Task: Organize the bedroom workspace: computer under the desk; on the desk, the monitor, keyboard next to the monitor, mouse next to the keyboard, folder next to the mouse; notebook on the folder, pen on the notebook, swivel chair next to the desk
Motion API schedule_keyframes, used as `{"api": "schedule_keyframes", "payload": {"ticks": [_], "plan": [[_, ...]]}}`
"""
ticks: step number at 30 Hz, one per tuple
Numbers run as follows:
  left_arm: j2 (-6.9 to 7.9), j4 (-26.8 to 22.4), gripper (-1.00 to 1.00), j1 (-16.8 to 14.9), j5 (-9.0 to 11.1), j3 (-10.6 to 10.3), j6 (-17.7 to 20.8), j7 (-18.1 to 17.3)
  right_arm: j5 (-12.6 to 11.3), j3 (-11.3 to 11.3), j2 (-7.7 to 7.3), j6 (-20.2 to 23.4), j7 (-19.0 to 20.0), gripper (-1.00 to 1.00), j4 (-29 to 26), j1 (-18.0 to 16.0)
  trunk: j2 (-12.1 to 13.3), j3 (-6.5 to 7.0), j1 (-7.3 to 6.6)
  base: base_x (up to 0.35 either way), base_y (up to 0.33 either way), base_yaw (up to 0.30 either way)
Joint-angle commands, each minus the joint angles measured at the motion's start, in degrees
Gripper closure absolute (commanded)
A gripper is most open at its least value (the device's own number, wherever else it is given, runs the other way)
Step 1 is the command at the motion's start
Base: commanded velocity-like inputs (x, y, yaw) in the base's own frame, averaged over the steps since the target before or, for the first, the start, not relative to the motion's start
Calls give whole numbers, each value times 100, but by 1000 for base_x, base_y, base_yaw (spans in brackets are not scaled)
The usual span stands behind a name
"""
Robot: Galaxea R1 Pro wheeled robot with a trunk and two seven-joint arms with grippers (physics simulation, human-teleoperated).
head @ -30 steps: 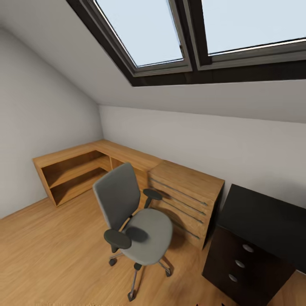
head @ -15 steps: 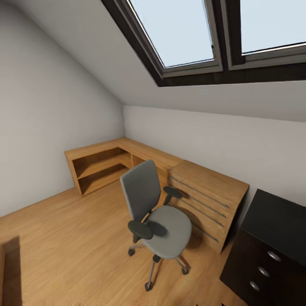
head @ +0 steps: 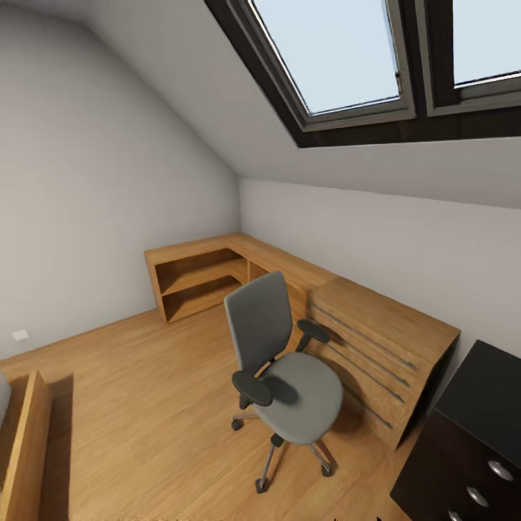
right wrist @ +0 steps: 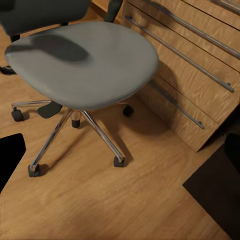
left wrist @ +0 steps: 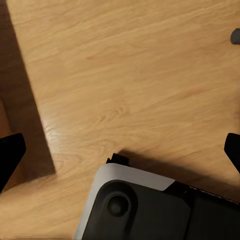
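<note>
The grey swivel chair (head: 300, 394) with black armrests and a chrome star base stands on the wood floor, its seat bare, right in front of a light wooden drawer chest. The black desk (head: 485, 391) with its drawer unit shows at the lower right corner, just beyond the chest. In the right wrist view the chair seat (right wrist: 85, 60) lies ahead of my right gripper (right wrist: 120, 160), which is open and empty above the floor. My left gripper (left wrist: 120, 160) is open too, with floor beneath it. Computer, monitor, keyboard, mouse, folder, notebook and pen are out of view.
The wooden drawer chest (head: 383, 354) joins a low wooden corner shelf unit (head: 210, 271) along the far wall. A wooden furniture edge (head: 25, 434) juts in at the lower left. The robot's base (left wrist: 145, 210) sits under the left gripper. A sloped ceiling with skylights hangs overhead.
The whole picture has shifted right, so the camera has turned left; the chair keeps its place by the chest. The wooden edge at lower left has come further into view.
</note>
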Motion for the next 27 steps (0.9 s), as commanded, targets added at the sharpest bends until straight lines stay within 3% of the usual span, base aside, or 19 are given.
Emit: {"api": "schedule_keyframes", "payload": {"ticks": [1,27], "plan": [[2,1,-100,-5,21,-21,-16,22,-2,49,4,-9,-44,-100,12,-5,-13,-13,4,-1,-62,283],[2,5,-100,-5,21,-21,-24,22,1,49,5,-6,-34,-100,9,-8,-13,-13,4,0,-9,283]]}}
